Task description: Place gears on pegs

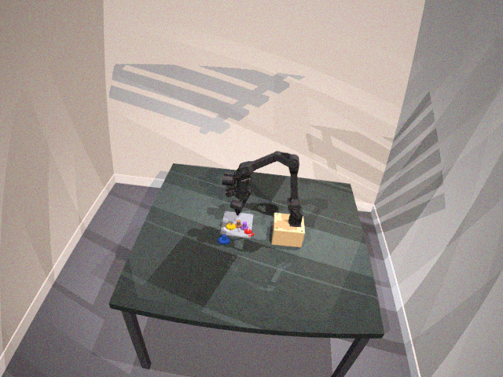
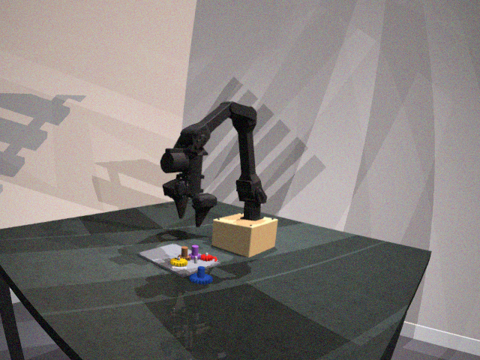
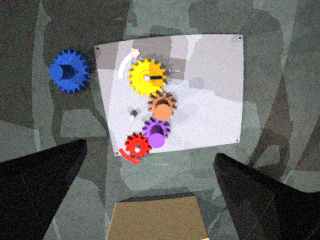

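no readable writing shows on the grey board (image 1: 227, 217) (image 2: 163, 252) (image 3: 215, 100).

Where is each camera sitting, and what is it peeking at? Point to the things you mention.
Top: high up, looking steeply down at the dark table (image 1: 259, 292) and grey board (image 1: 225, 217) (image 2: 154, 253) (image 3: 215, 100); the whole arm shows.
Exterior: lower, off to one side, looking slightly down across the table; the arm stands on its wooden box (image 1: 288, 238) (image 2: 229, 238) (image 3: 157, 220).
Wrist: on the arm, looking down at the gears; only the tool's two black fingers show.
Top and exterior share the whole arm and the blue gear (image 1: 223, 239) (image 2: 201, 277) (image 3: 75, 82).
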### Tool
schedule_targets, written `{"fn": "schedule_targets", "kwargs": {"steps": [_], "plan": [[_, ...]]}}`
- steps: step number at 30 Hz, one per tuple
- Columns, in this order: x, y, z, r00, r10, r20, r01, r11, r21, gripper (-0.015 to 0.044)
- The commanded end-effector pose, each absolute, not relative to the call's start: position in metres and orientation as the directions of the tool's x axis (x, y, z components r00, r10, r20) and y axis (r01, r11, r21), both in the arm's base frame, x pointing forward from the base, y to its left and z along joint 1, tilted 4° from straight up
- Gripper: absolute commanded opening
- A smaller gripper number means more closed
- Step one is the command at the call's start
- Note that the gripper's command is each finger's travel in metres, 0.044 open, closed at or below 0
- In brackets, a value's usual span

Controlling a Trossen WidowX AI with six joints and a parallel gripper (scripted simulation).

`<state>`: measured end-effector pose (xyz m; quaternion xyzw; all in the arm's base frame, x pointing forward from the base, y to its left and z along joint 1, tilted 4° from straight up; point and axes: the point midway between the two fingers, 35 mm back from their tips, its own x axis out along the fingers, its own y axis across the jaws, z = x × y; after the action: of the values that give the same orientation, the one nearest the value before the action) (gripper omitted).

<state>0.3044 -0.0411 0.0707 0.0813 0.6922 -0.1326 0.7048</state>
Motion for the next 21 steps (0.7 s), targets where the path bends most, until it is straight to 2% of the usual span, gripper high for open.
{"fn": "schedule_targets", "kwargs": {"steps": [1,8,16,21], "plan": [[0.31,-0.001,0.074,0.011,-0.069,-0.998,0.281,0.958,-0.063,0.044],[0.296,0.106,0.081,0.01,-0.056,-0.998,0.281,0.958,-0.051,0.044],[0.237,0.215,0.09,0.003,-0.054,-0.999,0.281,0.958,-0.051,0.044],[0.221,0.233,0.091,0.002,-0.055,-0.998,0.281,0.958,-0.052,0.044]]}}
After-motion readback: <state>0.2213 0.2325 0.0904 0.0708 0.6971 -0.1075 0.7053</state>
